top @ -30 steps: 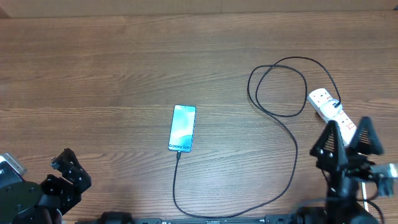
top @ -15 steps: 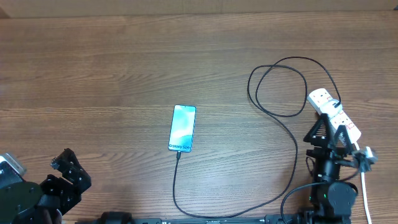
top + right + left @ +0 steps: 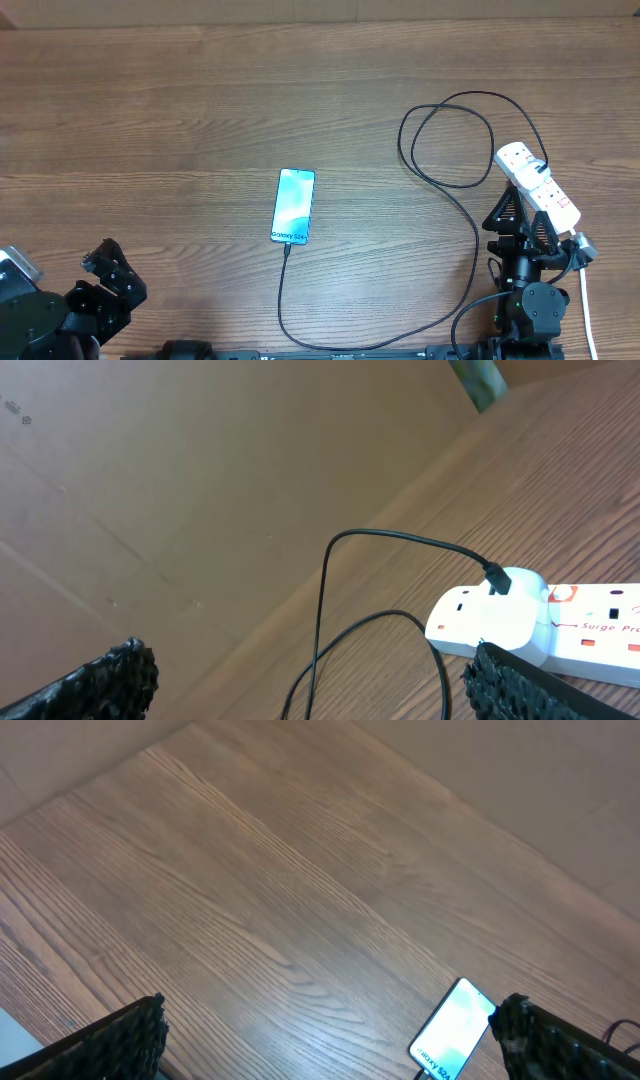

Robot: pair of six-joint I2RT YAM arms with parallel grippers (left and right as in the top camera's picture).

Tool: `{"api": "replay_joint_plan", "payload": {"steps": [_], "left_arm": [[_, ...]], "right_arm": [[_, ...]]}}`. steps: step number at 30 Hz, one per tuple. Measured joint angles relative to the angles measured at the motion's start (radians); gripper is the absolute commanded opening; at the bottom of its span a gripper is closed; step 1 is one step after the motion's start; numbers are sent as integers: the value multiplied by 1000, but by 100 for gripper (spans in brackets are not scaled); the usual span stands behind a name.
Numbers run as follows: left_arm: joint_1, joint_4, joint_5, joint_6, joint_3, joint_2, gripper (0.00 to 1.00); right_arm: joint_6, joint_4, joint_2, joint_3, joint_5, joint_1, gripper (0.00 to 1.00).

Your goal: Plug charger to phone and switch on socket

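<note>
A: Looking for the socket?
B: Found; lying on the right side of the table, just past the right gripper and a little to its right; whether they touch is hard to tell from above.
A: Lying which way?
B: Slanted; running from far-left to near-right, with the thick white cord leaving the near end.
A: Right gripper pinched or spread?
B: Spread wide, holding nothing; pointing far, toward the socket.
A: And the left gripper?
B: Spread wide too, holding nothing; down in the near left corner, well apart from the socket; so better to use the right arm for the switch.
A: Any look at the switch?
B: Just a small red mark beside the plug; too small to tell on or off.
A: And the phone?
B: Flat in the middle, with the charger meeting its near end; looks plugged in.
</note>
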Motion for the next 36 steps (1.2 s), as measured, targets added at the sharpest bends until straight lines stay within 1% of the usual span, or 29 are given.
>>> {"api": "replay_joint_plan", "payload": {"steps": [9, 11, 14, 16, 18, 21, 27, 36], "left_arm": [[0, 0, 0, 0, 0, 0, 100], [0, 0, 0, 0, 0, 0, 100], [0, 0, 0, 0, 0, 0, 100], [0, 0, 0, 0, 0, 0, 99], [0, 0, 0, 0, 0, 0, 100], [0, 0, 0, 0, 0, 0, 100], [0, 0, 0, 0, 0, 0, 100], [0, 0, 0, 0, 0, 0, 99]], "right_arm": [[-1, 0, -16, 0, 26, 0, 100], [-20, -2, -16, 0, 24, 0, 100], [-124, -9, -16, 0, -12, 0, 100], [-250, -16, -16, 0, -58, 0, 100], [-338, -18, -16, 0, -90, 0, 100], [-419, -18, -16, 0, -119, 0, 100], [-484, -18, -16, 0, -141, 0, 100], [-503, -18, -16, 0, -144, 0, 100]]}}
